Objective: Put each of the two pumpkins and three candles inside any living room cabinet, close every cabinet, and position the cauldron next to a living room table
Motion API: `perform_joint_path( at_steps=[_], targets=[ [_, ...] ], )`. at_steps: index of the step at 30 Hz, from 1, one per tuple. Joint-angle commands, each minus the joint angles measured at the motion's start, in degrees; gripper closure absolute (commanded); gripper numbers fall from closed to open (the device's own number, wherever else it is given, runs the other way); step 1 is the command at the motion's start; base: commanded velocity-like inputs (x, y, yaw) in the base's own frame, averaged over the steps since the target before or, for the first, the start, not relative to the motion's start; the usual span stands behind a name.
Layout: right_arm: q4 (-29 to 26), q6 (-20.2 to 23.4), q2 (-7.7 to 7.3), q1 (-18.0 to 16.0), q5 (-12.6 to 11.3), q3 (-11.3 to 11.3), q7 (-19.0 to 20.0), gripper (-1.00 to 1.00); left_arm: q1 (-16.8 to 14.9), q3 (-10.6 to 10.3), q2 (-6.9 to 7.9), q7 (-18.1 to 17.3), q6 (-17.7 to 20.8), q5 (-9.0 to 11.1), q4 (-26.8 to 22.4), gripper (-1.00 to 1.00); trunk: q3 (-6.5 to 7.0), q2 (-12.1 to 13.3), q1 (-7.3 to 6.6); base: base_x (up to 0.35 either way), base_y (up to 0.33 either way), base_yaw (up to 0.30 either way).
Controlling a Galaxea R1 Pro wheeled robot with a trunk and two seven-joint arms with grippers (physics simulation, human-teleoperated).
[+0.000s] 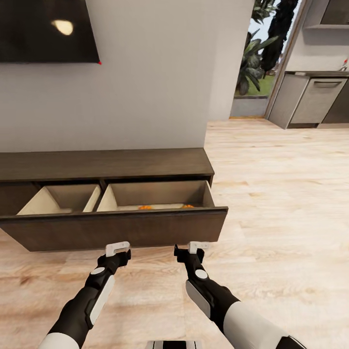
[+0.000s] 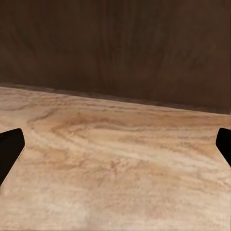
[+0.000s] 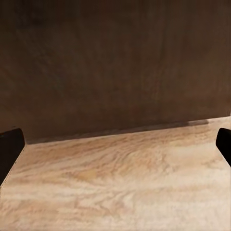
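Room: pale wood floor [image 1: 271, 194] is running under a grey wall, with the cabinet [image 1: 106, 165] standing against it.
Drawer: its front [image 1: 116, 228] is hanging pulled out, likely awaiting closing.
Contents: pumpkins [image 1: 145, 207] are showing as orange tops at the right compartment's front edge; the left compartment is looking bare.
Claws: left claw [image 1: 118, 248] and right claw [image 1: 193, 248] are both hovering spread, empty, just before the front.

No legible text, label, brand, number or sign found on the cabinet [image 1: 111, 228], the wall-hung screen [image 1: 46, 30], the kitchen units [image 1: 315, 99] or either arm.
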Motion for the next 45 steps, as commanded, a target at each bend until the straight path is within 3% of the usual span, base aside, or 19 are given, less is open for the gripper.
perform_joint_path(
  at_steps=[1,16,45],
  targets=[
    [0.09,-0.44,0.00,-0.09,-0.59,0.43,-0.32,-1.00,-0.01,-0.18,0.05,0.47,0.20,0.54,-0.09,-1.00,-0.05,-0.02,0.02,0.293,0.094,0.000],
    [0.09,-0.39,0.00,-0.09,-0.58,0.43,-0.31,-1.00,-0.01,-0.21,0.07,0.57,0.21,0.54,-0.02,-1.00,-0.05,-0.02,0.02,0.303,0.041,0.000],
    [0.09,-0.36,0.00,-0.09,-0.61,0.43,-0.31,-1.00,-0.01,-0.21,-0.04,0.44,0.21,0.55,-0.01,-1.00,-0.49,-0.05,0.07,0.028,0.006,0.000]
  ],
)
